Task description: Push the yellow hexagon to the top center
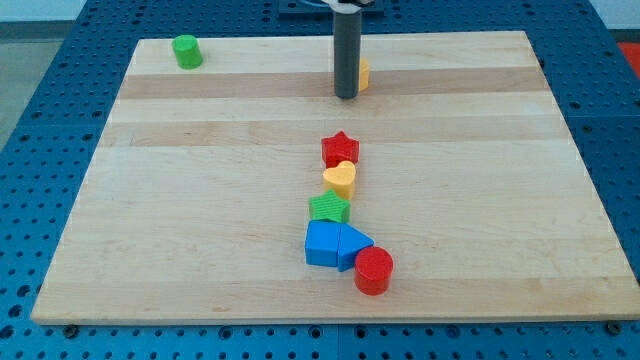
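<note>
Blue pegboard shows all around a pale wooden surface (200, 200), and small blocks sit on the wood. I have no jaws at all, so nothing is held; I end in a straight dark rod. My tip (346, 96) rests on the far part of the wood, close to the middle. The yellow hexagon (363, 73) is right there, touching my rod on its right side and a little farther away. My rod hides most of it, so only a small yellow edge shows.

A green cylinder (186, 51) stands far off at the far left corner. The other blocks make a line down the middle, well apart from my tip. First comes a red star (340, 149). Just nearer is a yellow heart (340, 179), touching it. Then comes a green star. Two blue blocks (335, 245) sit pressed together next. A red cylinder (374, 270) stands nearest, at their right.
</note>
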Controlling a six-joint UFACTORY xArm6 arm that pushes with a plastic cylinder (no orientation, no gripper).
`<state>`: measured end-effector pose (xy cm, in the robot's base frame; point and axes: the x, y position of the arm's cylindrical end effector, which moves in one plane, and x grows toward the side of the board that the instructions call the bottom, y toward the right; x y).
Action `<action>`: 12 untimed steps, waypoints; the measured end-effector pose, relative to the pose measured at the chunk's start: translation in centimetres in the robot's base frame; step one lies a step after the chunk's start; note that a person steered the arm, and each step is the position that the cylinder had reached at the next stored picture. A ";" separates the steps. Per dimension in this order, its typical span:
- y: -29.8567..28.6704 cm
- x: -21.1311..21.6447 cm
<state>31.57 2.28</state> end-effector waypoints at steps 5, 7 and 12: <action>1.8 -2.5; 8.4 -1.5; 2.9 -4.9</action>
<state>26.72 5.14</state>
